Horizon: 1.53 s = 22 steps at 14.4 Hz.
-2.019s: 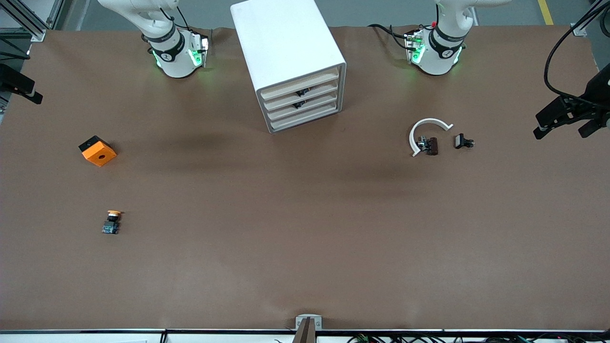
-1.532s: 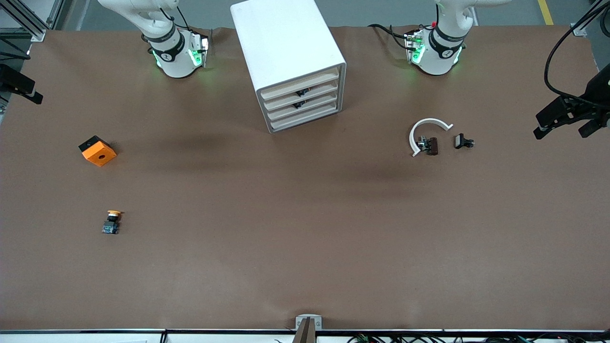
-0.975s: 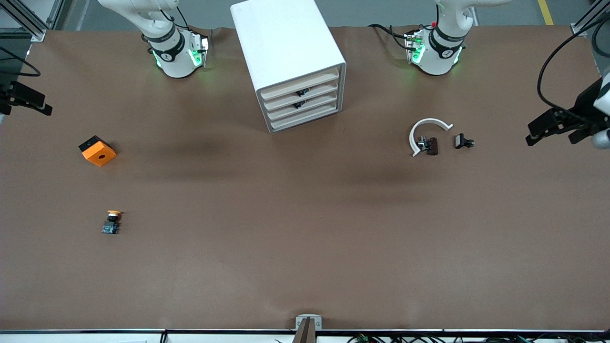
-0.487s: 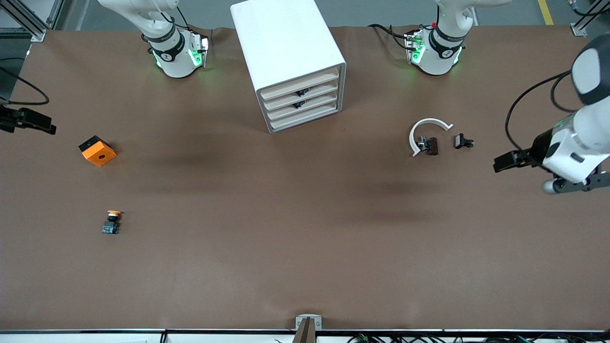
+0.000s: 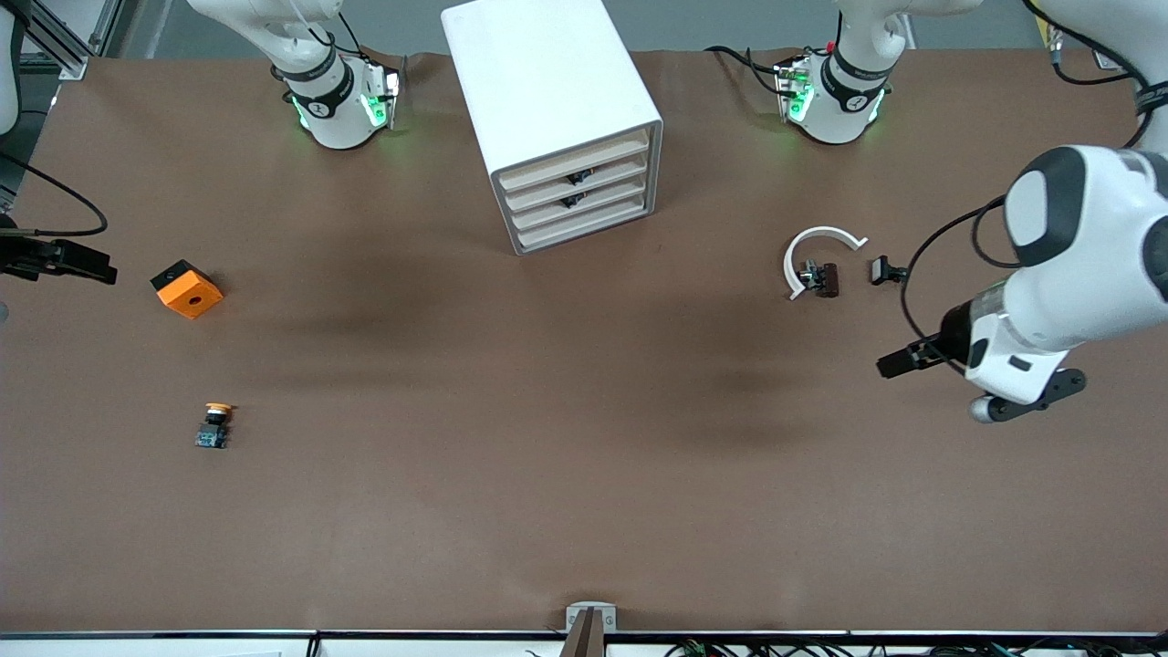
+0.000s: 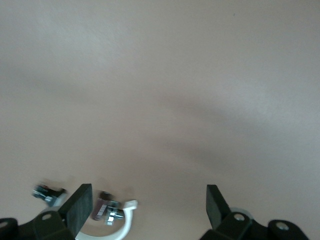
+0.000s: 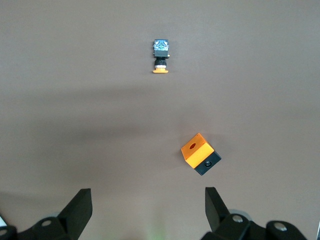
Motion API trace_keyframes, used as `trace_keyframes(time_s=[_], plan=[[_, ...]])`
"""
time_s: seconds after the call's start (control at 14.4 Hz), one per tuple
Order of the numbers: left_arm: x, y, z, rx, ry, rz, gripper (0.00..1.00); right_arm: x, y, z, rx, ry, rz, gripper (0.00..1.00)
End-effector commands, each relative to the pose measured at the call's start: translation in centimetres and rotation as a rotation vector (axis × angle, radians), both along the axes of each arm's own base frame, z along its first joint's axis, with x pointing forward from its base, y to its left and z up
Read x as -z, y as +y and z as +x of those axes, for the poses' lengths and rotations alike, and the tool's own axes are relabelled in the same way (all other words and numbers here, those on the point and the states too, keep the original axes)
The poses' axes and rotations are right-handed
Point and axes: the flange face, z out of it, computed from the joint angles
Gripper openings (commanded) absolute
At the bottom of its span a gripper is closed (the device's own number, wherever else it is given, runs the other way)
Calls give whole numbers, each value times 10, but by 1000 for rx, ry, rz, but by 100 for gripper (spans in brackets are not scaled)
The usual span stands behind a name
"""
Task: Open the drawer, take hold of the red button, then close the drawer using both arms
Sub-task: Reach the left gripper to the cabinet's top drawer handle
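Observation:
The white cabinet (image 5: 547, 82) stands between the two arm bases, with four beige-fronted drawers (image 5: 577, 187), all shut. Small dark parts show through two of the fronts. The red-capped button is out of view. My left gripper (image 5: 901, 363) is open and empty over bare table, close to a white C-shaped ring (image 5: 815, 248). In the left wrist view (image 6: 147, 210) its fingers (image 6: 79, 207) are wide apart. My right gripper (image 5: 91, 266) is open and empty over the table's edge at the right arm's end, beside the orange cube (image 5: 187, 288). In the right wrist view (image 7: 145, 210) its fingers (image 7: 80, 205) are also wide apart.
An orange-capped button (image 5: 213, 426) lies nearer the front camera than the cube; both show in the right wrist view, the button (image 7: 160, 56) and the cube (image 7: 200, 153). A small dark part (image 5: 823, 277) lies inside the ring (image 6: 119, 229), and a black part (image 5: 887, 270) lies beside it.
My left arm has swung in from the table's end, to over the table near the white ring. My right gripper has drifted a little toward the orange cube. Nothing on the table has moved.

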Motion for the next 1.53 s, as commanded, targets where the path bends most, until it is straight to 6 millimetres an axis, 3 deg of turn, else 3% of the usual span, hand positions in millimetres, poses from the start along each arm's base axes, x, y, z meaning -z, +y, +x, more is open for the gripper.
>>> trace_keyframes(time_s=[0.0, 0.28, 0.42, 0.63, 0.7, 0.84, 1.04, 1.25, 1.46], plan=[[17, -43, 13, -102, 21, 4, 100, -5, 0, 1, 16, 3, -3, 100], [37, -126, 3, -278, 61, 34, 100, -4, 2, 0, 64, 5, 12, 100], [49, -167, -6, -388, 108, 16, 100, 2, -7, -3, 87, 13, 51, 100], [64, -204, -21, -510, 248, -87, 100, 5, -9, 0, 98, -7, 63, 100], [66, -207, -23, -549, 287, -110, 100, 5, -7, 0, 96, -7, 63, 100], [88, -216, -37, -632, 451, -93, 100, 4, -12, -1, 102, -6, 63, 100], [121, -227, -59, -753, 673, 18, 100, 5, -16, -3, 112, 1, 66, 100], [149, -234, -78, -880, 885, 134, 100, 8, -41, -7, 160, -9, 78, 100], [171, -240, -97, -947, 1076, 245, 100, 12, -39, -7, 170, -18, 114, 100]])
